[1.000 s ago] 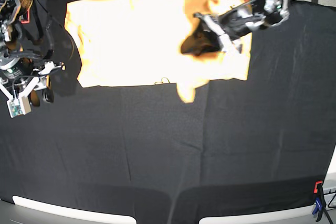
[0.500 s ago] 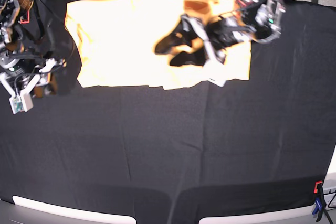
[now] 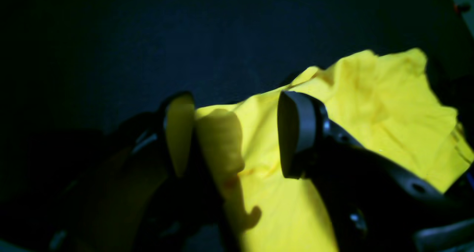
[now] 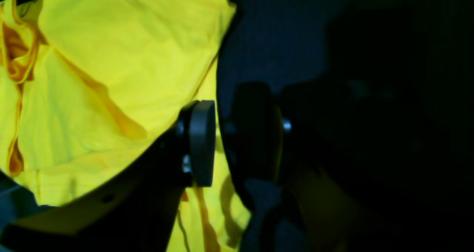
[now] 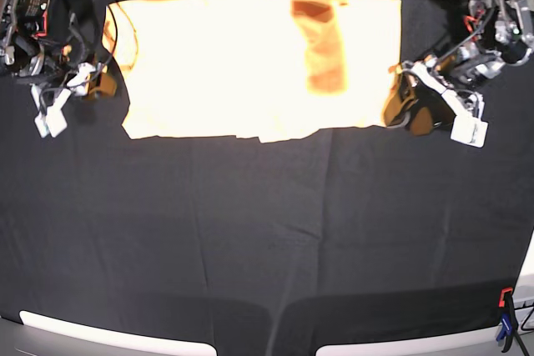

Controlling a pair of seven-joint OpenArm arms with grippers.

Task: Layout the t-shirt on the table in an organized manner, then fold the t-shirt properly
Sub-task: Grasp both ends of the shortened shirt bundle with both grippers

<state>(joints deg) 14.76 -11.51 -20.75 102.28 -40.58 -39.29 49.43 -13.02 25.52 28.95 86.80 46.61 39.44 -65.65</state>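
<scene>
Left hand (image 5: 417,104) first: we see it at the shirt's (image 5: 250,64) right edge in the base view, jaws wide apart and holding nothing. In its wrist view the two fingers (image 3: 296,133) stand well apart over yellow cloth, with none of it pinched between them. A second ago this hand sat well inside the shirt, over the right half, gripping or pressing a raised lump of fabric; half a second ago it was still there, spreading. Now it has pulled out to the edge and let go, and the loose flap that hung below the shirt's front edge is gone. What remains is a darker fold strip on the shirt's right half.

Our right hand (image 5: 71,89) is moving near the shirt's left edge. Its jaws are partly apart in the wrist view, with the shirt's edge running between them; we cannot tell whether they pinch it.

The shirt lies at the far side of the bench (image 5: 267,239), a tidy rectangle. We judge that one fold has just been laid down and released, and the next fold can follow.
</scene>
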